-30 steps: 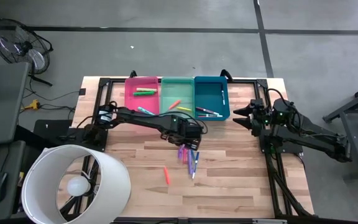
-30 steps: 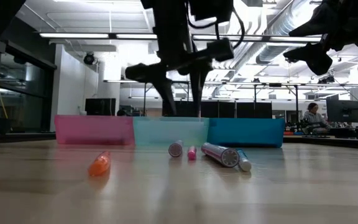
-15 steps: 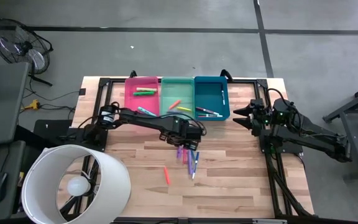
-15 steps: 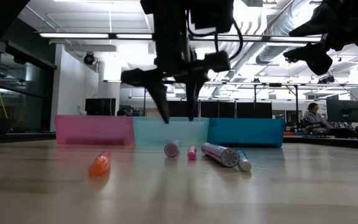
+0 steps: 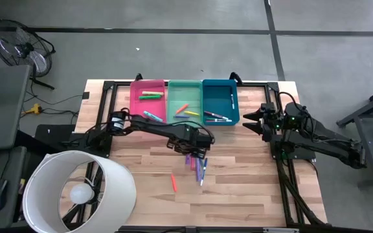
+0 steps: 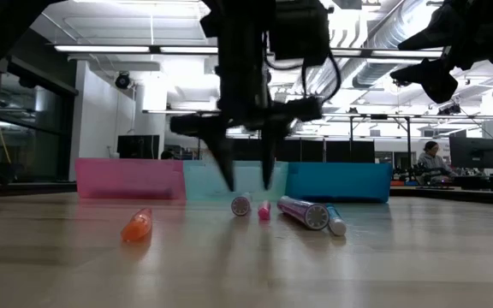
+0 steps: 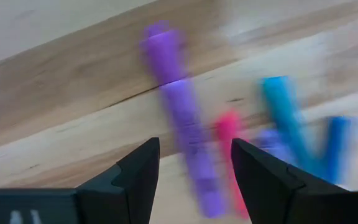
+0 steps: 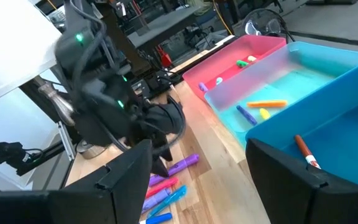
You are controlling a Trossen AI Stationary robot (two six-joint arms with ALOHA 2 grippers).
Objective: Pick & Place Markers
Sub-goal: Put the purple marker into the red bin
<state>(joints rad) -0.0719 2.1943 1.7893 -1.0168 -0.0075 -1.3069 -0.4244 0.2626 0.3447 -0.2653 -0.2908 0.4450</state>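
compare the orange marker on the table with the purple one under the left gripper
The orange marker lies alone, apart from the cluster; the purple marker lies in the cluster. The open left gripper hangs above the purple one, not the orange. Both lie flat on the table, outside the bins.

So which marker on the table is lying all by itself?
The orange marker. It lies alone on the wood, apart from the purple, pink and blue markers bunched together under the left gripper.

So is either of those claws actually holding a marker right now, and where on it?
No. The left gripper hangs open above the purple marker on the table, touching nothing. The right gripper waits open and empty beside the blue bin.
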